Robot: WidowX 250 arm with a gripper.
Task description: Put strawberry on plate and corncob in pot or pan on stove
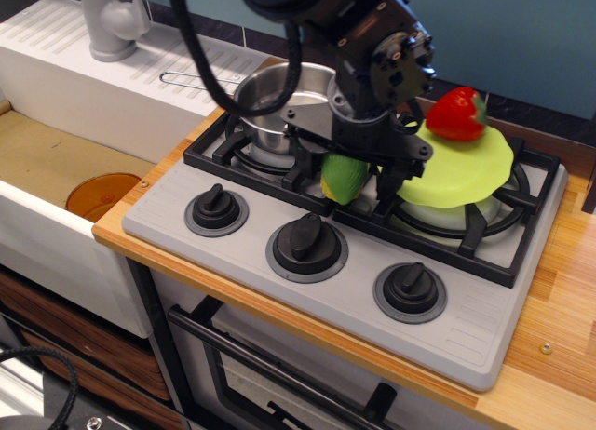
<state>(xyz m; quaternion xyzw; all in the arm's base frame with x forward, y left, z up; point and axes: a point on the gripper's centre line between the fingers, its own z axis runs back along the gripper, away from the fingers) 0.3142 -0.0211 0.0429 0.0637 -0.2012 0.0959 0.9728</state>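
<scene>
No text, label, brand, number or sign could be read anywhere, neither on the stove [466, 332] nor on its knobs [306, 246].
</scene>
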